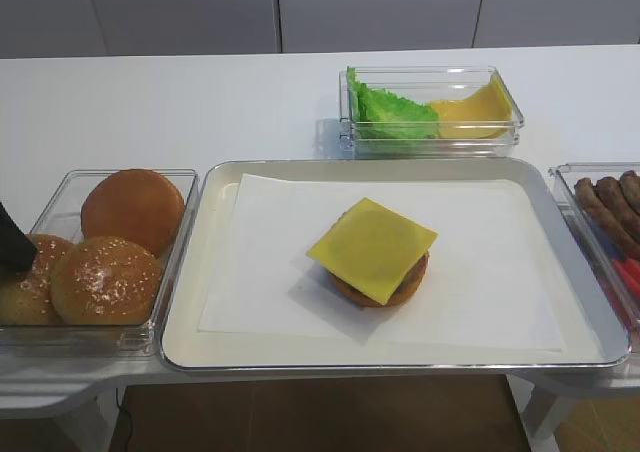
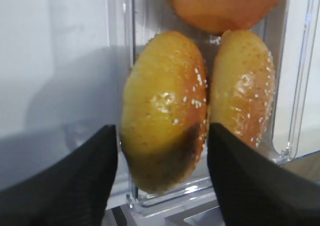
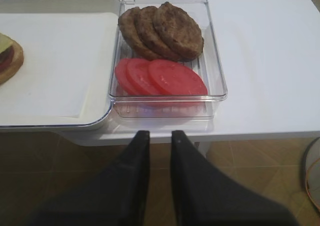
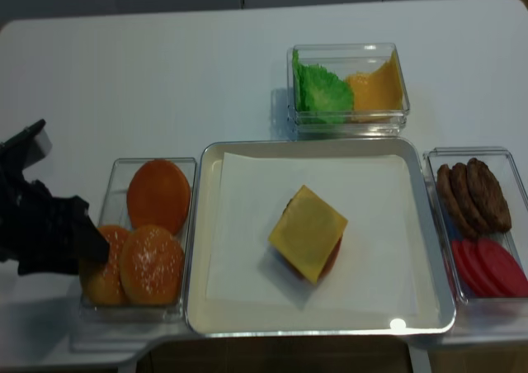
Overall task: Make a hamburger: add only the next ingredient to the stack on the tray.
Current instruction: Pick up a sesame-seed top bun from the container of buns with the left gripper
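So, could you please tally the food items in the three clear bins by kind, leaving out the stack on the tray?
Sesame-seeded bun tops: 2
Smooth bun: 1
Lettuce: 1 bunch
Cheese slices: 1 pile, slices uncountable
Patties: 3
Tomato slices: 3
Total: 11

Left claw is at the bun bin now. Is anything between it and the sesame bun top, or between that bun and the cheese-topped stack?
Nothing visible blocks either. The left claw already straddles the sesame bun top, fingers on both sides. A second sesame bun presses against it on the tray side. From there, only the bin wall and tray rim lie before the stack.
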